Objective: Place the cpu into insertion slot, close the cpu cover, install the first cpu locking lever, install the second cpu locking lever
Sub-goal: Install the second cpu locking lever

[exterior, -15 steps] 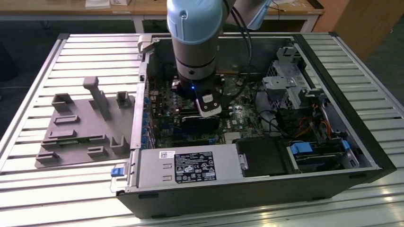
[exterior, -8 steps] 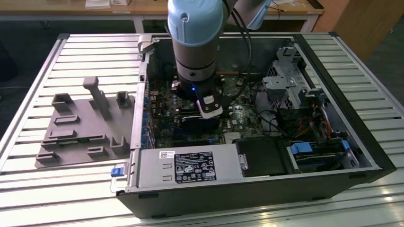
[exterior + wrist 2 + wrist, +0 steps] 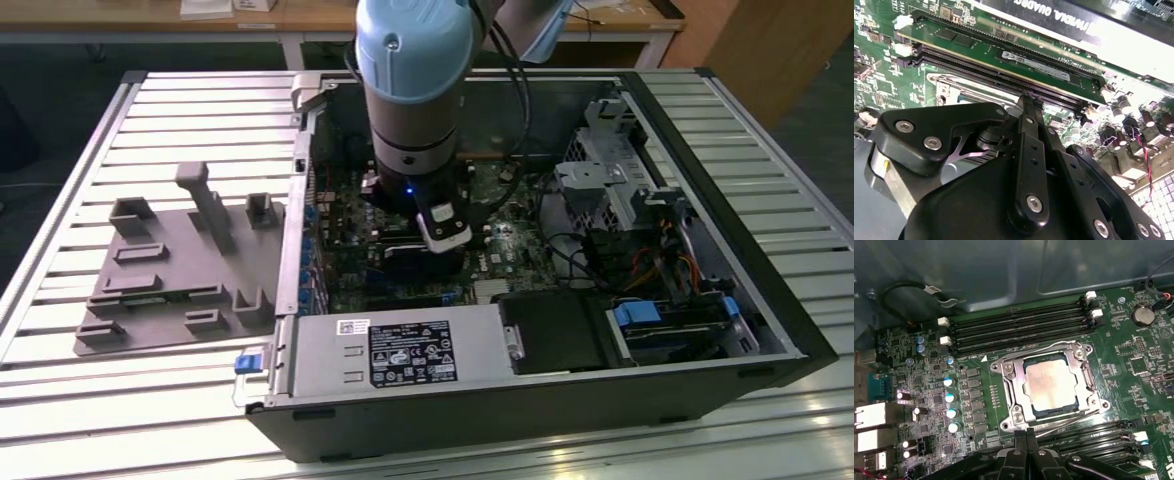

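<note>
Hovering inside the open computer case [image 3: 747,330] on the slatted desk [image 3: 80,400], the end effector [image 3: 1026,440] had its fingers pressed together and held nothing, its tips just near of the socket. In the first wrist view the cpu [image 3: 1051,385] sat in the insertion slot [image 3: 1013,416] with the cpu cover [image 3: 1081,371] shut over it. I judged placing and closing done; whether both levers were latched, I could not tell.

Silvery-beige cpu [image 3: 1050,383], green circuit board [image 3: 1134,365]
</note>
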